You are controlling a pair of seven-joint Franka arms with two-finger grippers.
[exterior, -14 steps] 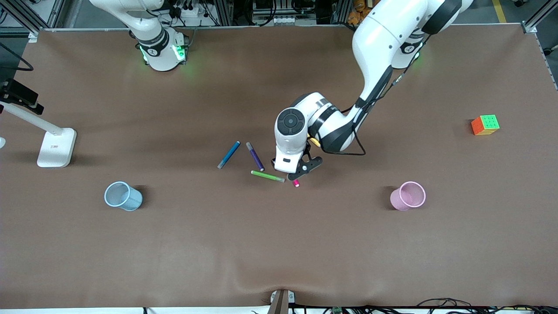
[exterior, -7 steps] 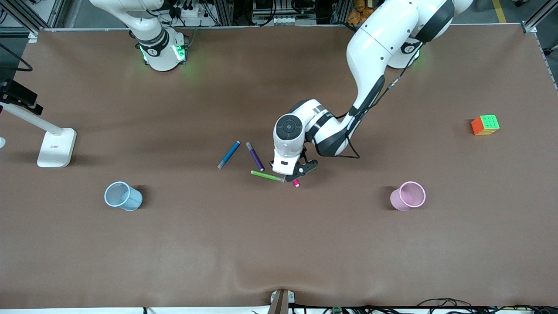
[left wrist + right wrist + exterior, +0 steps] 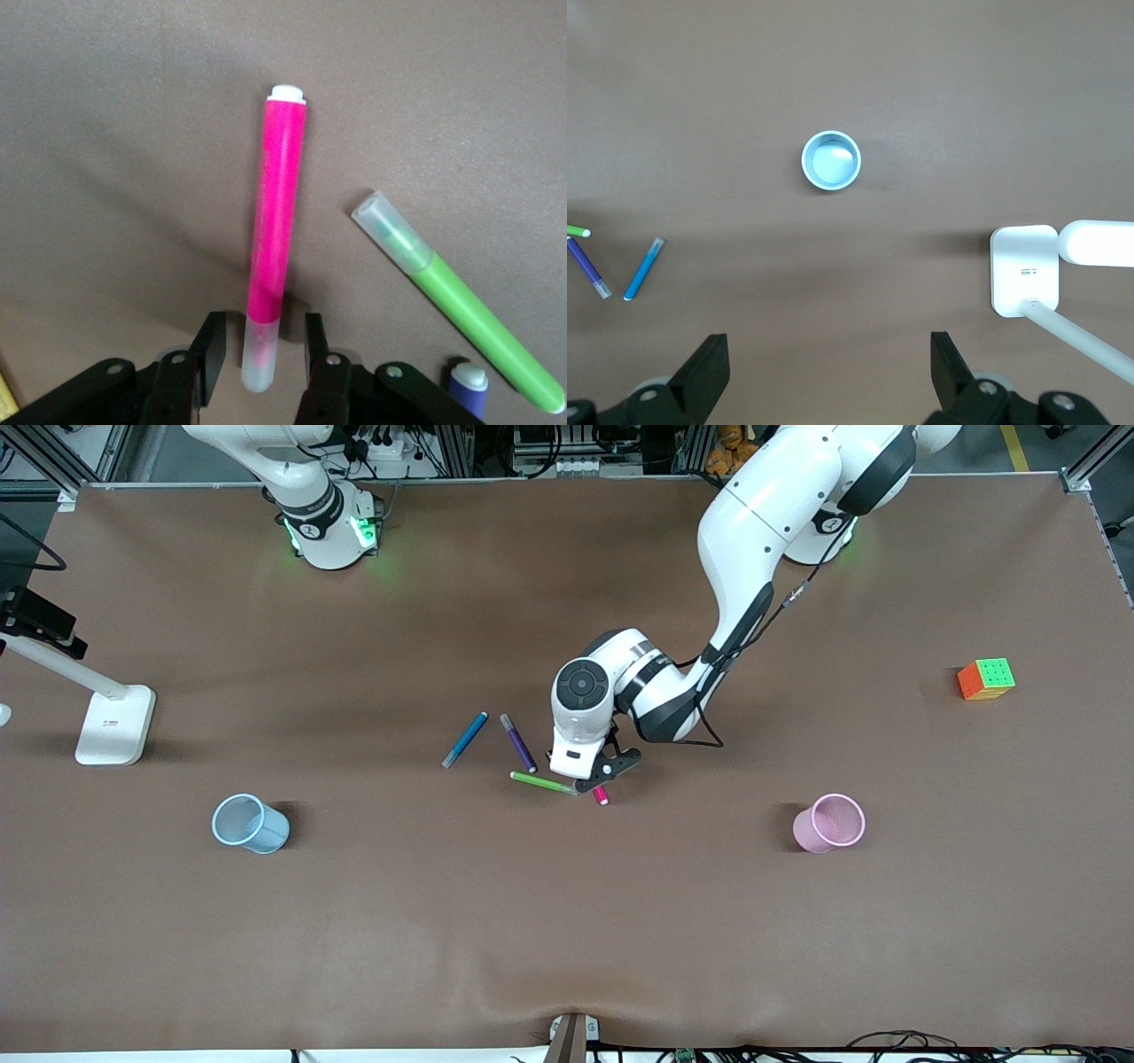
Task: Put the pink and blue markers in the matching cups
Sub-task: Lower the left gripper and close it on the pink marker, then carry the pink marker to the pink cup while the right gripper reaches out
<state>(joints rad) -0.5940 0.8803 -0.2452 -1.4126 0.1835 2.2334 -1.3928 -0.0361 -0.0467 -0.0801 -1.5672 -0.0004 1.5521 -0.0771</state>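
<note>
Tabletop (image 3: 567, 921): left hand (image 3: 261, 352) astride pink marker (image 3: 275, 230)

Brown matte table covering (image 3: 567, 921), wrinkled slightly near the middle of the front-camera edge. Aluminium frame posts (image 3: 1077, 478) at the corners along the robots' edge, grey floor with a yellow line (image 3: 1015, 447) past them. White lamp stand (image 3: 113, 724) near the right arm's end. Colourful puzzle cube (image 3: 986, 678) near the left arm's end. Cables (image 3: 895, 1043) trailing along the front-camera edge.

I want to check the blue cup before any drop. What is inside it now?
Nothing shows inside the blue cup: the right wrist view looks straight down to its bare pale bottom. The blue marker lies on the table.
</note>
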